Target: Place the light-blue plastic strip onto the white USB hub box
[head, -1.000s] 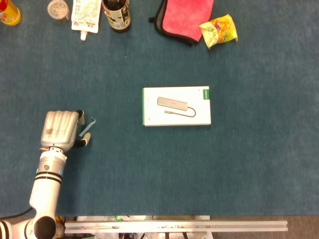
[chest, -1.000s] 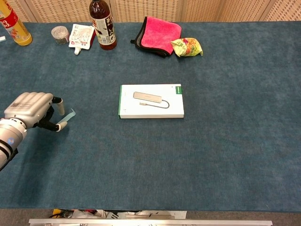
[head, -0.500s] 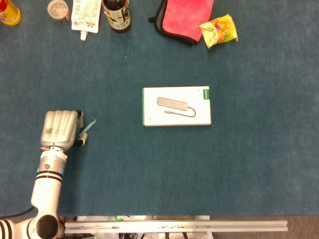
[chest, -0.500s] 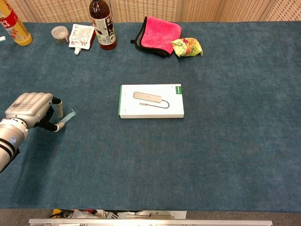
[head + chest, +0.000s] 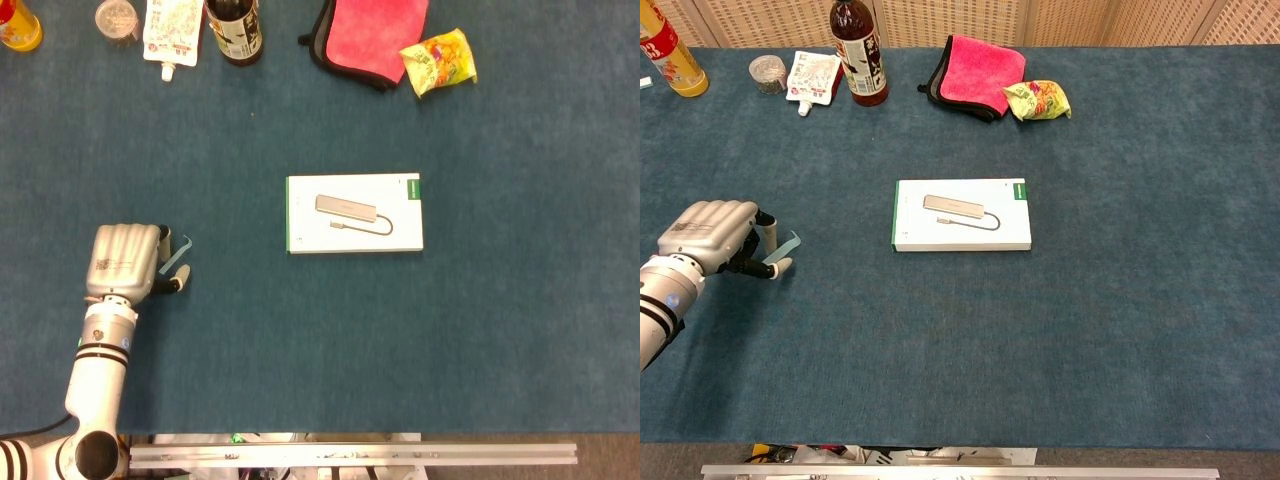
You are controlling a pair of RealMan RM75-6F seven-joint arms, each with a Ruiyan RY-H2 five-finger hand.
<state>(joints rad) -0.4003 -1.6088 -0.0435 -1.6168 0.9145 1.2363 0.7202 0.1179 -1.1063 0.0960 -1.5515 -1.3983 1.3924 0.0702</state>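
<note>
The light-blue plastic strip (image 5: pixel 179 251) (image 5: pixel 788 243) sits low at the table's left side, curled up at its far end. My left hand (image 5: pixel 125 262) (image 5: pixel 708 236) is right beside it, fingers curled, and has the strip's near end between the parted thumb and a finger, not yet pinched. The white USB hub box (image 5: pixel 355 213) (image 5: pixel 961 215) lies flat at the table's middle, well to the right of the hand, with nothing on it. My right hand shows in neither view.
Along the far edge stand a yellow bottle (image 5: pixel 672 58), a small jar (image 5: pixel 767 73), a white pouch (image 5: pixel 811 78) and a dark bottle (image 5: pixel 858 52). A pink cloth (image 5: pixel 976 73) and a yellow snack bag (image 5: pixel 1037 100) lie further right. Blue felt (image 5: pixel 1090 300) covers the table.
The left hand has shifted slightly to the right and its thumb has come forward beneath the strip. The strip has barely moved. The box is unchanged.
</note>
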